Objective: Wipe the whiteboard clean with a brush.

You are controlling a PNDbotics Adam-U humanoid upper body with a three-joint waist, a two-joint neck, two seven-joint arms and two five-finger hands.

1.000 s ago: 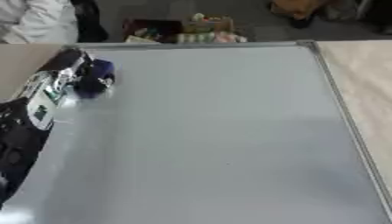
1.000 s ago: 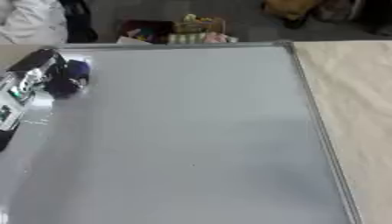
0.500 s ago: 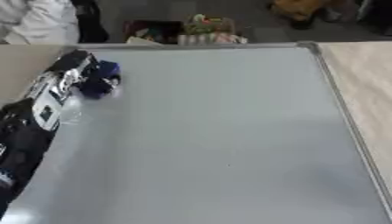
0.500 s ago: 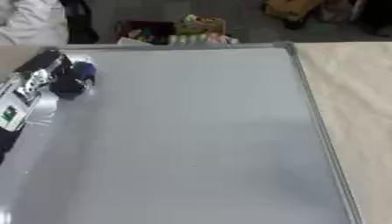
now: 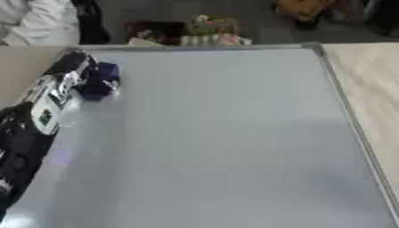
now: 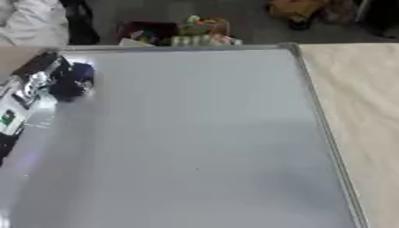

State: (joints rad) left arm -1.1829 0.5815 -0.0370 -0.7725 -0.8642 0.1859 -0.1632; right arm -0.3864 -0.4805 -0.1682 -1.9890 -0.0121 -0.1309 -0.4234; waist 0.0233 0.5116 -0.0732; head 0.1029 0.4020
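Robot's left hand (image 5: 74, 75) is curled round the dark blue brush (image 5: 101, 82), pressed on the far-left corner of the grey metal-framed whiteboard (image 5: 234, 147). Unwiped board lies right & nearer. Right hand not visible.

The robot's left arm reaches in from the lower left edge and stretches up toward the far left — black, with silver and white parts along the forearm. The left hand (image 5: 78, 73) sits at its far end, fingers curled around something dark blue. The right arm and hand do not show.
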